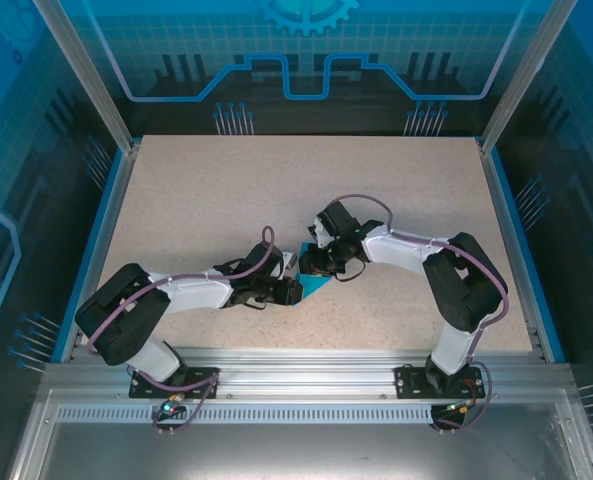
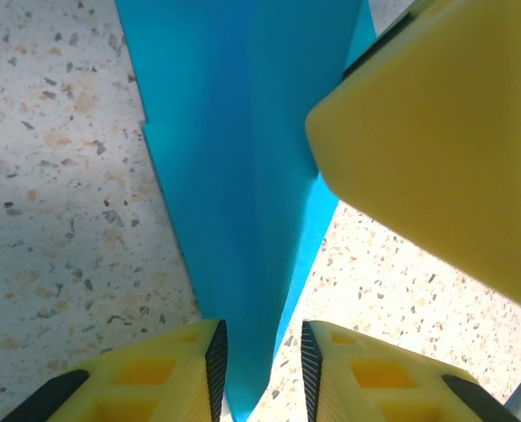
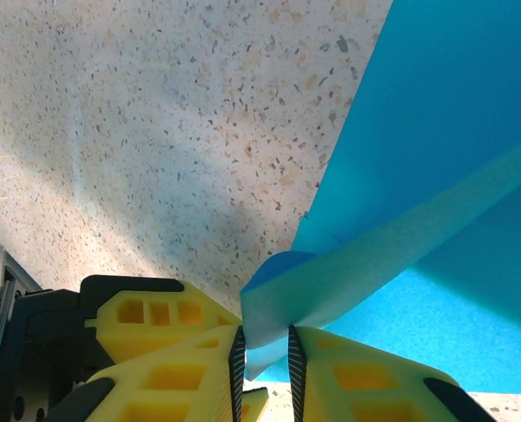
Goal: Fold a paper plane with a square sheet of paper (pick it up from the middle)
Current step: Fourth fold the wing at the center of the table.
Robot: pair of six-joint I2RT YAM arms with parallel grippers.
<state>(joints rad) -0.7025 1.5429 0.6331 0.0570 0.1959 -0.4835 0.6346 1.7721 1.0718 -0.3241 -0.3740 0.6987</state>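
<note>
A: Starting at the left: what is the left gripper (image 1: 288, 291) doing?

B: It sits low over the speckled table (image 1: 196, 200), near the middle. In its wrist view the jaws stand slightly apart around the narrow end of the paper plane (image 2: 234, 176). A sliver of table shows between the paper and one pad, so there is no pinch.

A: And the plane itself?

B: It is teal and folded, between the two grippers at the table's centre, tapering toward the left one.

A: The right gripper (image 3: 264, 352)?

B: Just right of the paper, part open around a folded edge — open space shows between its pads. One of its yellow fingers (image 2: 436, 149) hangs over the plane's wider part.
</note>
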